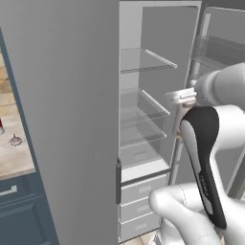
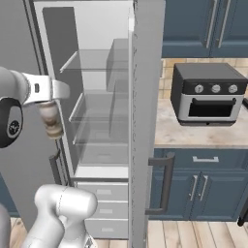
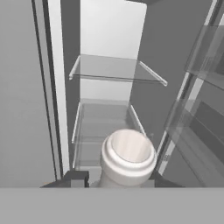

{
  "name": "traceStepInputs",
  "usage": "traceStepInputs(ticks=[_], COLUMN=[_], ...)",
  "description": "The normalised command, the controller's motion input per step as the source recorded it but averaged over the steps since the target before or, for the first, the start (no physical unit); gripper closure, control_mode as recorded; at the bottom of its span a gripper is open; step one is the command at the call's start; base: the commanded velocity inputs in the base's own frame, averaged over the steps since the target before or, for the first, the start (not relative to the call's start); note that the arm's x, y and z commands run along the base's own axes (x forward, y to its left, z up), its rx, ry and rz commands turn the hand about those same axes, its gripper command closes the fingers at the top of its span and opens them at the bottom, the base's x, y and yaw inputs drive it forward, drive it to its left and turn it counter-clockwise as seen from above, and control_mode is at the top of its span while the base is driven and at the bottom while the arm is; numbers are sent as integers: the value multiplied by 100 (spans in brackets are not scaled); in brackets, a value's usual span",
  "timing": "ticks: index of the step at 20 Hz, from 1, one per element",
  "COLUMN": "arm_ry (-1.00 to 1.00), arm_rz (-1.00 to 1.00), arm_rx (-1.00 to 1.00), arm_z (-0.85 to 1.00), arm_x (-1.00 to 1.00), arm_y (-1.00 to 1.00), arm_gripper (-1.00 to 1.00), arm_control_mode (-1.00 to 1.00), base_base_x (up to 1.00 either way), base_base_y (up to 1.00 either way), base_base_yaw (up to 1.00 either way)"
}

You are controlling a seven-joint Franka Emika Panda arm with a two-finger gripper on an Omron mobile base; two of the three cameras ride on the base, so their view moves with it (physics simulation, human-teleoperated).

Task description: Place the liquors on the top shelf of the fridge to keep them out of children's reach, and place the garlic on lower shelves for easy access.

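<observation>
My gripper [image 2: 49, 107] is shut on the greyish-brown liquor bottle [image 2: 52, 122], which hangs in front of the open fridge [image 2: 97, 29]. In the hand view the bottle's pale cap [image 3: 128, 156] sits between the dark fingertips [image 3: 77, 177]. The top shelf [image 1: 143, 60] lies above and beyond the bottle, the lower shelves [image 1: 141, 107] at about its height. The white liquor with a red cap [image 1: 1, 126] stands at the left edge, on the counter. The garlic [image 1: 16, 140] lies next to it.
The fridge's grey door stands open on the right side, with clear door bins [image 1: 217, 50]. White drawers [image 1: 141, 191] sit below the shelves. A toaster oven [image 2: 208, 94] rests on the counter to the right, over dark blue cabinets [image 2: 203, 184].
</observation>
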Motion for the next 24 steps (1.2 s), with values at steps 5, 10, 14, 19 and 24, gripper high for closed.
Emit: traceStepInputs(ticks=[5, 10, 14, 19, 24], arm_ry=[-14, -7, -1, 0, 0], arm_rz=[-3, 0, 0, 0, 0], arm_rx=[5, 10, 5, 2, 0], arm_z=[30, 47, 36, 8, 0], arm_x=[28, 34, 35, 41, 45], arm_y=[-13, -6, -4, -7, -1], arm_gripper=[100, 100, 100, 100, 100], arm_control_mode=[-100, -100, -100, -100, -100], base_base_x=[0, 0, 0, 0, 0], base_base_y=[0, 0, 0, 0, 0], base_base_yaw=[0, 0, 0, 0, 0])
